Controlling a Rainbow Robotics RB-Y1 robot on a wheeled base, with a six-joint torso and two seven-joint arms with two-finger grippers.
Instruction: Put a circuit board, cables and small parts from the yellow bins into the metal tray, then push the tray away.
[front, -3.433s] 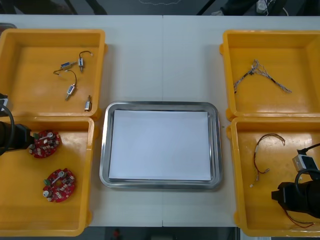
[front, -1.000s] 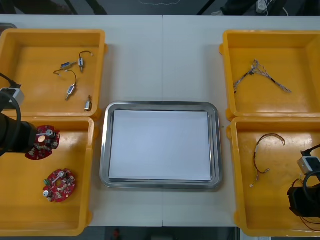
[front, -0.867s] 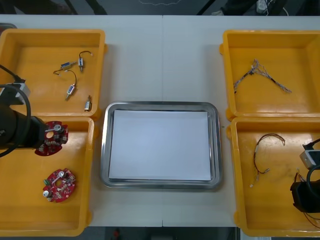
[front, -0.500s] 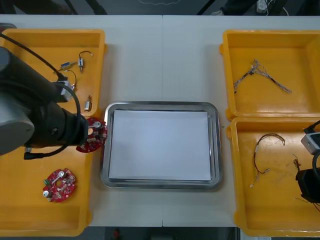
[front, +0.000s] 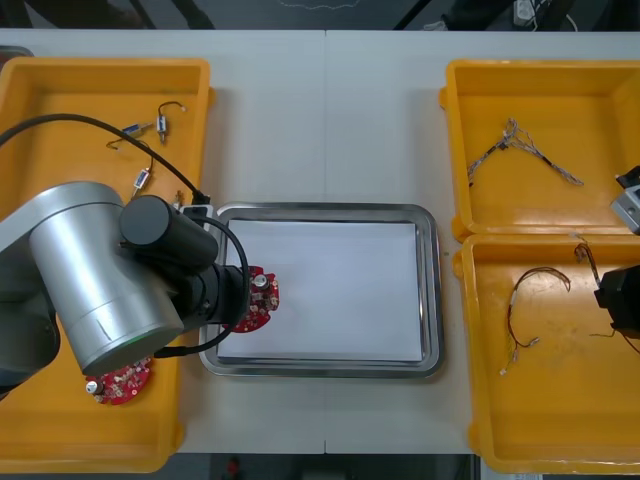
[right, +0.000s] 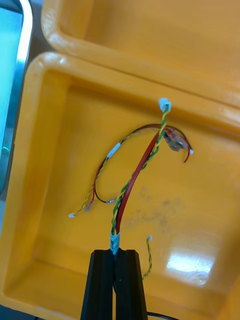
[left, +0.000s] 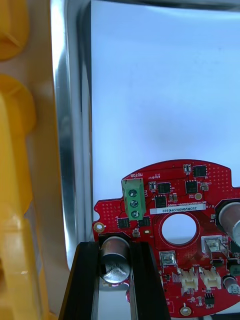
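My left gripper (front: 236, 300) is shut on a round red circuit board (front: 257, 297), which hangs over the left part of the metal tray (front: 320, 211). In the left wrist view the fingers (left: 88, 278) clamp a silver cylinder on the board (left: 167, 189), above the tray's white inside (left: 165, 85). At the right edge of the near right yellow bin (front: 540, 445), my right gripper (front: 618, 300) is shut on a red and yellow cable (right: 142, 167). That cable stands up from the fingertips of the right gripper (right: 114, 252), above the bin floor.
A second cable (front: 522, 300) lies in the near right bin. A twisted blue and white cable (front: 520, 143) is in the far right bin (front: 540, 72). Small metal parts (front: 158, 126) sit in the far left bin (front: 100, 70). Another circuit board (front: 118, 378) shows under my left arm.
My left arm has carried the circuit board to the right, out of the near left bin to over the tray's left part. My right gripper has moved farther back with the cable lifted.
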